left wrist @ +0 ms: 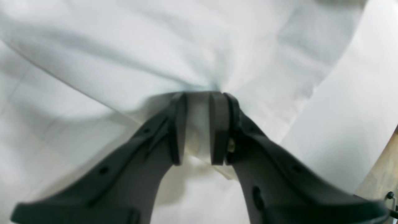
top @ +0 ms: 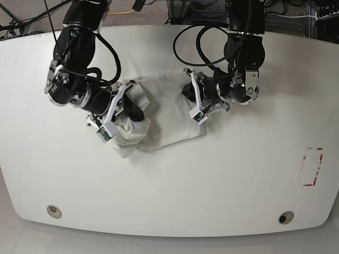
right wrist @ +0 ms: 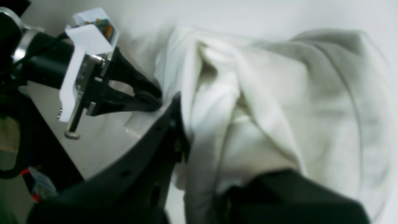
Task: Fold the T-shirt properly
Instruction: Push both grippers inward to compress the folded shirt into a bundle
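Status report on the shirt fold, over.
Left gripper shut on T-shirt. Right gripper clamped on bunched cloth. Table around it bare.

Both wrist views are soft and blurred. In the right wrist view the T-shirt (right wrist: 279, 102) covers the tips of the right gripper (right wrist: 186, 137), and the lower frame edge cuts its body. In the base view the arms hide both cloth ends, and no badge or graphic can be seen.

Bare table (top: 175, 185) all around (near side widest); both arms crowd the T-shirt (top: 169, 114).
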`<state>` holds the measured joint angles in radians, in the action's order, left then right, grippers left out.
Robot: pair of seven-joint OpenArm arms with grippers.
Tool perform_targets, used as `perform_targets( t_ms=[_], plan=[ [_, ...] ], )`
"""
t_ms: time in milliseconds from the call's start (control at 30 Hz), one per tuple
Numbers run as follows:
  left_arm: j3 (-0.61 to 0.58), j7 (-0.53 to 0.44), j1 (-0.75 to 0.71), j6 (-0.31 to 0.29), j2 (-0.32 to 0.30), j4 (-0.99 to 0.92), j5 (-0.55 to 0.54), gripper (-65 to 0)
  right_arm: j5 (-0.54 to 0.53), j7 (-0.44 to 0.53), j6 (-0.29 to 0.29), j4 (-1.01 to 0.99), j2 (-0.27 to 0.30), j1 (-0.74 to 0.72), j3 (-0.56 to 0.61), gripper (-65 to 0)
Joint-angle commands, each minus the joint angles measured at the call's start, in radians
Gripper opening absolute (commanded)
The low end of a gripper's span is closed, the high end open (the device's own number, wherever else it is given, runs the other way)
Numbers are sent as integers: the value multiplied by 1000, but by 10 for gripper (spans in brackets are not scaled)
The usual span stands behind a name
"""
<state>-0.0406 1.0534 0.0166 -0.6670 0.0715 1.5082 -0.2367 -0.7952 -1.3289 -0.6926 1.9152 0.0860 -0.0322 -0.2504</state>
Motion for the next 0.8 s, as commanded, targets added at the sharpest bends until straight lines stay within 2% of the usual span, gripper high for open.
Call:
perform_targets(
  t_ms=[0, 267, 333, 367, 400, 467, 567, 633, 700, 767],
  plan=[
    [-2, 55, -2, 0, -3, -1, 46, -536, 26, 59, -6, -1, 7, -22, 43, -636],
    [2, 26, 0, 0, -9, -2, 46, -536, 63, 96, -6, -85, 7, -61, 181, -629],
    [2, 26, 0, -4, -9, 1, 44, -535, 64, 116, -6, -108, 13, -77, 221, -602],
    [3, 26, 1, -15, -9, 1, 44, -535, 64, 125, -6, -122, 25, -81, 239, -563],
    [5, 26, 3, -31, -9, 1, 44, -528, 64, 136, -6, -136, 39, -82, 263, -495],
    [6, 26, 4, -31, -9, 2, 44, -471, 64, 151, -6, -139, 57, -88, 302, -312],
    [38, 26, 1, -31, -9, 48, 44, -369, 64, 154, -6, -115, 68, -93, 317, -78],
    [69, 26, 0, -31, -9, 87, 44, -317, 64, 154, -6, -92, 70, -93, 317, -16],
    [124, 26, 0, -31, -6, 133, 41, -271, 63, 154, -6, -58, 70, -93, 316, -24],
    [179, 26, 0, -31, -3, 160, 32, -264, 59, 154, -6, -43, 80, -91, 316, -36]
  ],
)
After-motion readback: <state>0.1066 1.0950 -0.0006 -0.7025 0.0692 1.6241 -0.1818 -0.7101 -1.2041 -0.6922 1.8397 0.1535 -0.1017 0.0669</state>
